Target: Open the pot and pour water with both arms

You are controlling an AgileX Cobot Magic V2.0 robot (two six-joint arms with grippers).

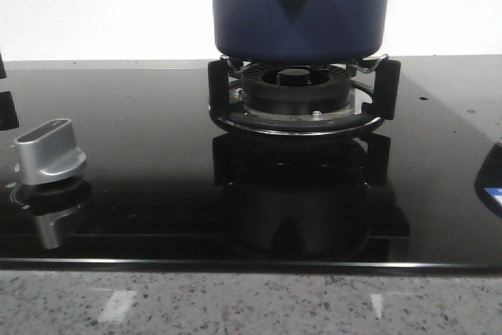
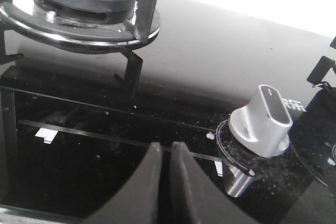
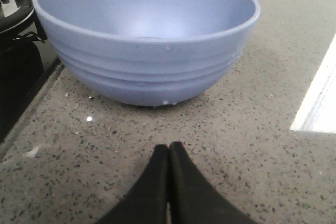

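Note:
The pot (image 1: 298, 13) is dark navy blue with a pointed handle mount and one rivet. It stands on the black burner stand (image 1: 302, 103) at the back middle of the glass hob, and its top is cut off by the front view's edge. Neither gripper shows in the front view. My left gripper (image 2: 167, 148) is shut and empty, low over the black glass between the burner ring (image 2: 79, 11) and a silver knob (image 2: 262, 121). My right gripper (image 3: 168, 146) is also shut and empty, over the speckled counter just short of a light-blue ridged bowl (image 3: 147, 40).
The silver knob (image 1: 49, 151) stands at the hob's left front. The hob's front edge meets the grey speckled counter (image 1: 251, 304). A blue rim (image 1: 492, 182) shows at the right edge of the front view. The hob's edge (image 3: 26, 103) lies beside the bowl.

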